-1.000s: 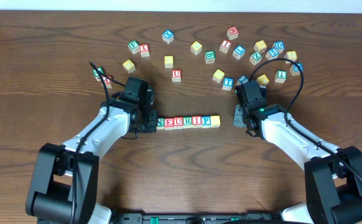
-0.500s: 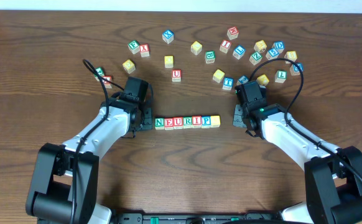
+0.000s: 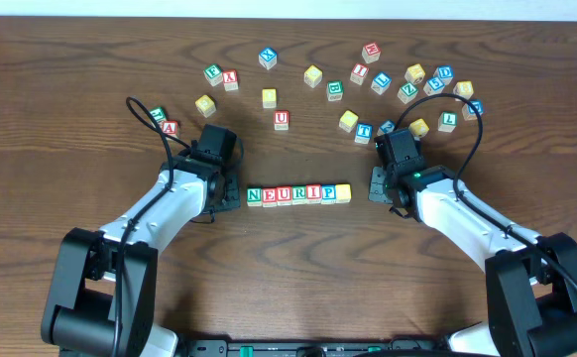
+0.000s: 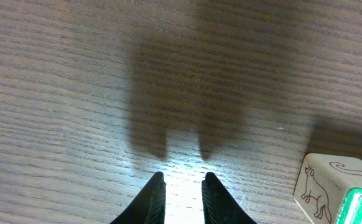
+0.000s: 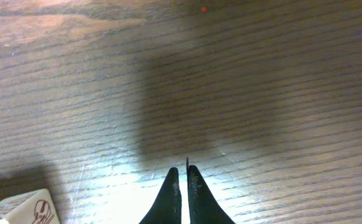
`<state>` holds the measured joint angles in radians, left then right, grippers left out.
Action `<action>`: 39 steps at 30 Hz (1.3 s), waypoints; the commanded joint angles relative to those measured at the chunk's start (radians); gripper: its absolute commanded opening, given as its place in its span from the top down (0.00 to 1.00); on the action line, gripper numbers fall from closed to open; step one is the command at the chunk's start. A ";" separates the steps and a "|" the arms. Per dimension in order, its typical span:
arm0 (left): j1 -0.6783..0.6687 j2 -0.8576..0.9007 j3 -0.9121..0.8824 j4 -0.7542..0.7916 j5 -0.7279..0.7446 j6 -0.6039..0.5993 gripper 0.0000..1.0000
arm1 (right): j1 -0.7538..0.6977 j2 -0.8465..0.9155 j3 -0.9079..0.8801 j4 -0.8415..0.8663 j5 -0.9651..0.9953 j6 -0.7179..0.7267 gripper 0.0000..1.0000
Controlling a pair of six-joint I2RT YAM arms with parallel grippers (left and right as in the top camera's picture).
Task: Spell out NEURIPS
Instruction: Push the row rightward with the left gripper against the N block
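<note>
Seven cubes stand in a row at the table's middle: green N [image 3: 255, 195], red E [image 3: 269, 194], red U [image 3: 284, 194], green R [image 3: 298, 193], red I [image 3: 313, 193], blue P [image 3: 328, 192] and a yellow-faced cube [image 3: 343, 192]. My left gripper [image 3: 231, 190] is just left of the N, a small gap apart, slightly open and empty [image 4: 182, 177]. The N cube's side [image 4: 339, 190] shows at the lower right of the left wrist view. My right gripper [image 3: 376, 186] is right of the yellow cube, shut and empty [image 5: 181, 169]. A cube corner [image 5: 32, 210] shows at the lower left of the right wrist view.
Loose letter cubes lie across the back: A [image 3: 170, 127], X [image 3: 268, 57], a spare red U [image 3: 282, 120], T [image 3: 364, 130], L [image 3: 448, 121] and several more, densest at the back right near my right arm.
My left gripper has drawn back to the left, away from the N end of the row. The row and my right gripper have barely moved.
</note>
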<state>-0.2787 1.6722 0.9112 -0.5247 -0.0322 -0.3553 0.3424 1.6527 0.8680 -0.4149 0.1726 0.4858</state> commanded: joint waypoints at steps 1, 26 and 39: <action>-0.001 -0.014 0.036 -0.006 -0.023 -0.014 0.79 | -0.007 -0.024 -0.004 0.000 -0.023 -0.016 0.99; -0.001 -0.114 0.049 -0.009 -0.059 -0.025 0.75 | 0.083 -0.024 -0.004 -0.085 -0.105 -0.023 0.99; -0.001 -0.114 0.049 -0.009 -0.059 -0.024 0.57 | 0.193 -0.024 -0.004 -0.098 -0.105 0.000 0.99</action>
<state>-0.2787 1.5799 0.9318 -0.5282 -0.0776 -0.3733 0.5243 1.6527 0.8680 -0.5091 0.0658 0.4786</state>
